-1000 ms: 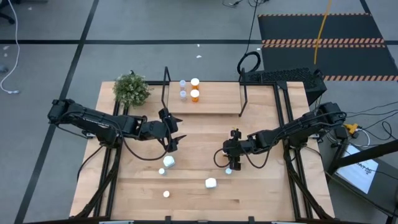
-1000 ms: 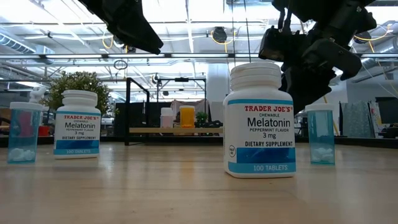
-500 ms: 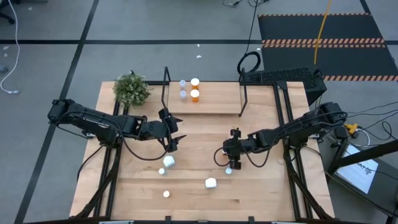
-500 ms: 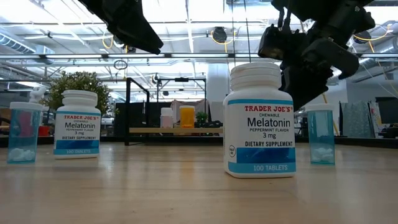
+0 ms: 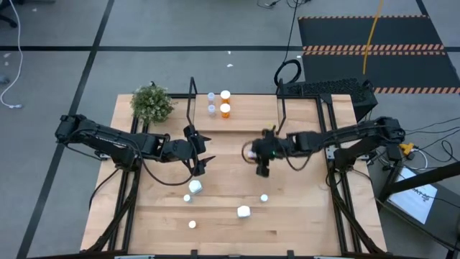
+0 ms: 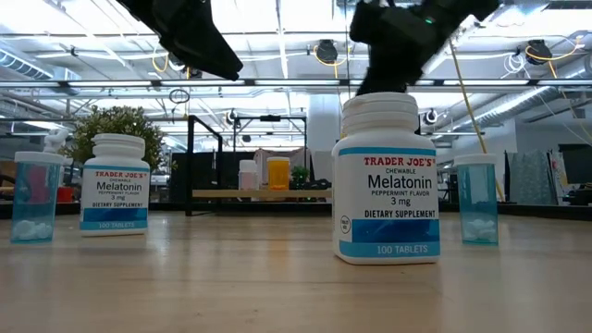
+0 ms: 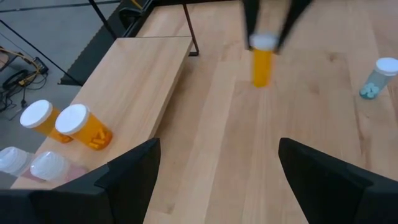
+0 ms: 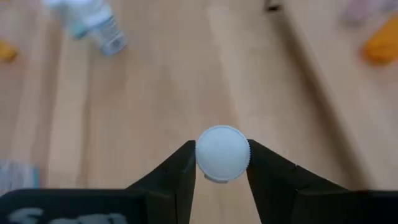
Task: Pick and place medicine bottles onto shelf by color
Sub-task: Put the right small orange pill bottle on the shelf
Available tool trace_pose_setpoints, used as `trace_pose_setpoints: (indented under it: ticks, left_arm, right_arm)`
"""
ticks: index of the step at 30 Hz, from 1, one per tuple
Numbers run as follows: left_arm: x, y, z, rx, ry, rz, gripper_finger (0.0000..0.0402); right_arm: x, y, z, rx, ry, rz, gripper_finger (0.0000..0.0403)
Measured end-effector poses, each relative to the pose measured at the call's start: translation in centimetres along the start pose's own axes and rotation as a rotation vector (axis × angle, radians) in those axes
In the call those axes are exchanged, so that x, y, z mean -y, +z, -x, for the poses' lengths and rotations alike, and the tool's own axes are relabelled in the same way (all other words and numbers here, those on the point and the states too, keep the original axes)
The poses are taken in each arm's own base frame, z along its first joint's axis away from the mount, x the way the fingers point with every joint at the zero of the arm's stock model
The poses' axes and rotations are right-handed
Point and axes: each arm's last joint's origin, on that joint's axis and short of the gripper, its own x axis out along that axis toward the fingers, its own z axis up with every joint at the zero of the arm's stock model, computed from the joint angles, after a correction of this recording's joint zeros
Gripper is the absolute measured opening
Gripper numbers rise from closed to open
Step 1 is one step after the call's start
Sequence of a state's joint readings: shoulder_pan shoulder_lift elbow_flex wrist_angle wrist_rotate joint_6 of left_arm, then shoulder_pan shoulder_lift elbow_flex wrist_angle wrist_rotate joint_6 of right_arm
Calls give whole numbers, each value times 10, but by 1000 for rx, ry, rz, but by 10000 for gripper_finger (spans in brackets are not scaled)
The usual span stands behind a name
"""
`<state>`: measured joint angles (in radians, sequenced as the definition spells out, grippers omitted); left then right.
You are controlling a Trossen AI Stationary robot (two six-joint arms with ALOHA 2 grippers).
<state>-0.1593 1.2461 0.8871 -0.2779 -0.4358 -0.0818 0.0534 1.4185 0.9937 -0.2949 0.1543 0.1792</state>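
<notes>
- The table (image 5: 302,216) is carrying the whole scene, with the shelf (image 5: 251,115) sitting at its far edge between two thin black uprights.
- The left gripper (image 5: 203,160) is waiting over the table's left half, just in front of the shelf, its fingers spread wide and holding nothing.
- The right gripper (image 5: 263,164) is hanging mid-table in front of the shelf, its fingers (image 8: 180,171) pinching the white cap of an orange bottle (image 7: 262,62).
- That bottle is hanging upright, long axis vertical, cap up and orange body pointing down at the wood (the left wrist view shows this best).
- Two orange bottles (image 5: 225,102) and two pale clear ones (image 5: 211,102) are already standing in separate groups on the shelf's left part.
- Two white melatonin bottles (image 6: 388,180) and two blue-tinted bottles (image 6: 477,199) are waiting on the table nearer the front.
- The risk, judging from the grip, is that the hold is only on the smooth round cap, so the bottle could be slipping or swinging on a quick move.
- A low carry could be catching the shelf's front edge, or a crowded placement could be toppling the orange pair.
</notes>
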Motion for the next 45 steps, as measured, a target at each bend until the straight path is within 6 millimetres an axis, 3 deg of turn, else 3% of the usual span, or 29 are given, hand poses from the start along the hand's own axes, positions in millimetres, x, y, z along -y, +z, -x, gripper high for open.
trace_pose_setpoints:
  ticks: [10,21,36,45]
  left_arm:
    - [0,0,0,0,2,-2,328]
    - [-2,2,-1,20,5,-7,328]
    - [-7,4,-3,33,11,16,328]
    - [-9,4,-4,31,11,21,328]
  right_arm:
    - [57,56,22,130,-137,-3,123]
    - [106,87,31,188,-205,2,123]
    - [170,68,-33,40,-191,-85,123]
    - [185,57,-56,9,-159,-118,123]
